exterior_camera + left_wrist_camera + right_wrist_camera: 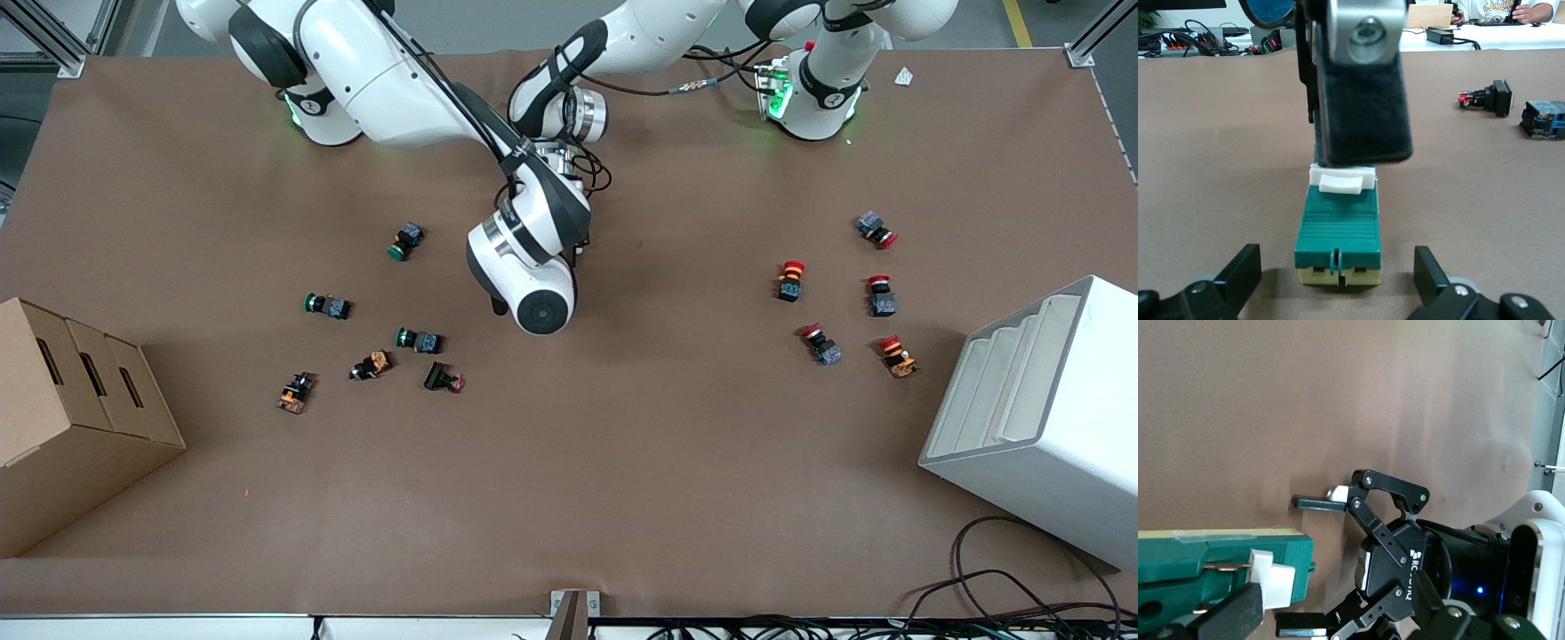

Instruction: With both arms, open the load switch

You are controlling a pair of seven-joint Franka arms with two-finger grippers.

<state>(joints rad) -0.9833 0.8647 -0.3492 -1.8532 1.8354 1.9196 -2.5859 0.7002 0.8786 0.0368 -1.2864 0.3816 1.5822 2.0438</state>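
Right hand (1361, 87) hovers open by the white lever end of the load switch (1338, 233) lying on the table (1218, 167); left hand (1338, 567) is spread wide around its body, ready to brace.

Two arms (382, 80) (640, 36) are at one load switch (1338, 227). Lying scattered are three green-capped push buttons (406, 240) (327, 305) (418, 339), five red-capped push buttons (877, 229) (790, 280) (881, 295) (821, 344) (898, 356), two orange-bodied parts (371, 365) (295, 392) and one black part (443, 380). One cardboard box (62, 418) and one white bin (1049, 418) are standing by.
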